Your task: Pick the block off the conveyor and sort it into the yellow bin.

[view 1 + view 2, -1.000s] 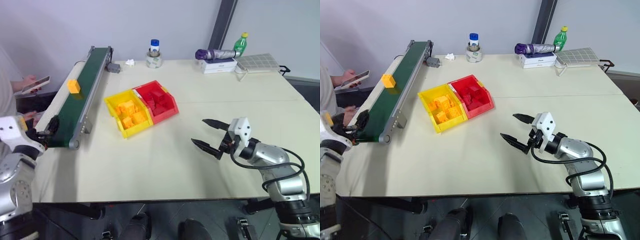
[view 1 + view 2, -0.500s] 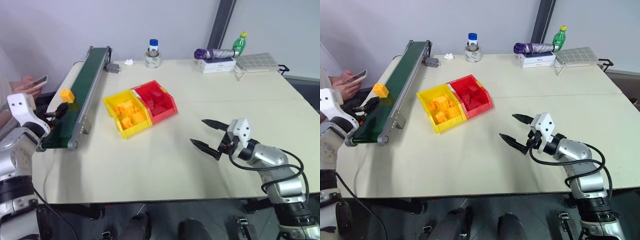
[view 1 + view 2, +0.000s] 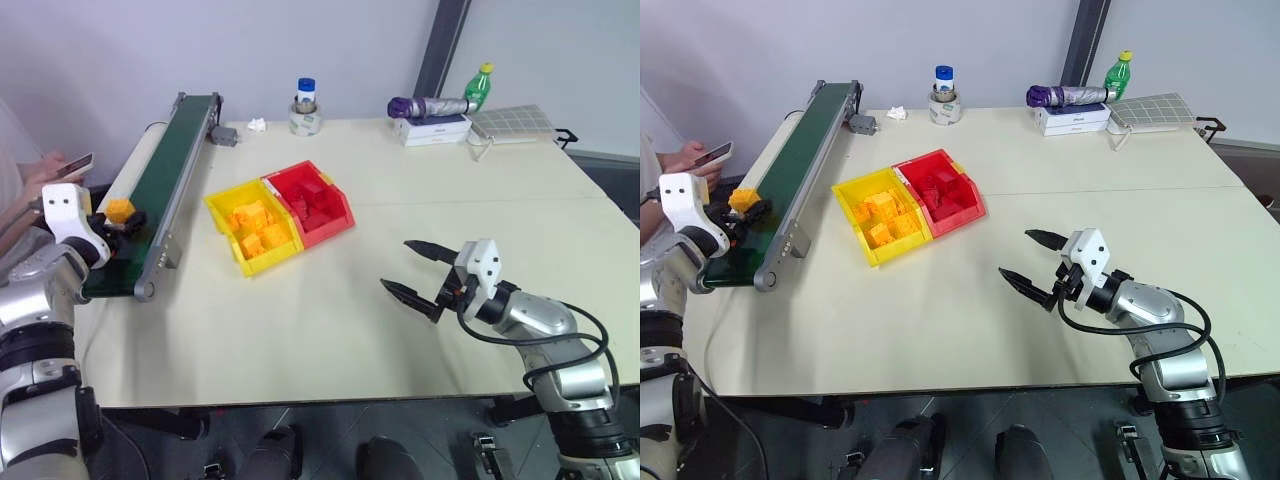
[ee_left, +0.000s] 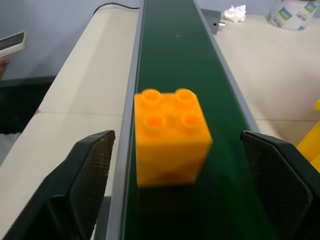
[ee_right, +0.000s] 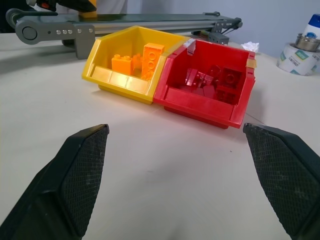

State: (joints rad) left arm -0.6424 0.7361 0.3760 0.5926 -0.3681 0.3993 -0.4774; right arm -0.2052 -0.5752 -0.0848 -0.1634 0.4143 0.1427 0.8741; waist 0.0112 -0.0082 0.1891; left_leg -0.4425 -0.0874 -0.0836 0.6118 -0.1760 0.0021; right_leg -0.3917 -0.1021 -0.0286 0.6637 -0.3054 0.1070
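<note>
- Our left gripper (image 4: 175,165): jaws wide, one finger on each side of the block (image 4: 171,136), clear gaps both sides, no contact that we can see. Not gripping.
- The block is yellow-orange with four studs on top, sitting upright on the dark green belt of the conveyor (image 3: 165,185), near the end closest to us. In the left wrist view its edges are smeared.
- From the head views, the left gripper points along the belt from that near end, level with the block.
- Our right gripper (image 3: 420,272): jaws wide, nothing between them, hovering over the bare table (image 3: 420,190) near its front edge, right of centre. It points toward the bins.
- The yellow bin (image 3: 250,226) sits mid-table, left of centre, just beside the conveyor's rail, and holds several yellow-orange blocks. Red bin (image 3: 315,203) is joined to its right side and holds red blocks.
- The block and yellow bin are apart, with the conveyor's side rail between them.
- Far edge of the table: a tape roll (image 3: 307,121) with a blue-capped jar on it, a crumpled white scrap (image 3: 259,125), a folded purple umbrella (image 3: 432,106) on a white box, a green bottle (image 3: 481,87).
- Past the table's left edge: a person's hand (image 3: 47,170) holding a phone (image 3: 76,163).
</note>
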